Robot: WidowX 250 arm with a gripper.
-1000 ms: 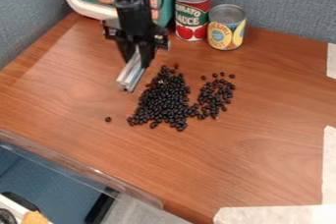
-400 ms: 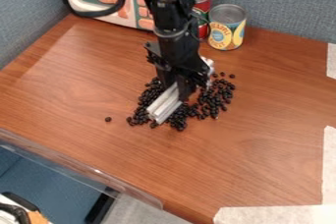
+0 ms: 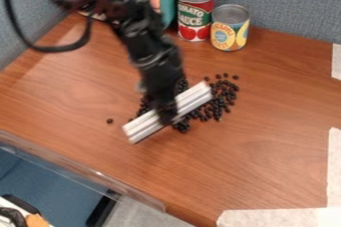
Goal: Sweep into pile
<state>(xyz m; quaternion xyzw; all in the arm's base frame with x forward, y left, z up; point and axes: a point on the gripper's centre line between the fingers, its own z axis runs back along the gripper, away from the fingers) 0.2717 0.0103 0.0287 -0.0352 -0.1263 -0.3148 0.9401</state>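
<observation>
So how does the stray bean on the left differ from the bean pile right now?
The stray bean is a single piece, while the bean pile holds many. The stray bean is in full view; the bean pile is partly hidden behind the metal bar. Both are dark and lie on the wooden table.

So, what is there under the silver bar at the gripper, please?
Black beans show along both long sides of the silver bar and beyond its upper end. What lies directly beneath is covered by the bar, so I cannot tell.
</observation>
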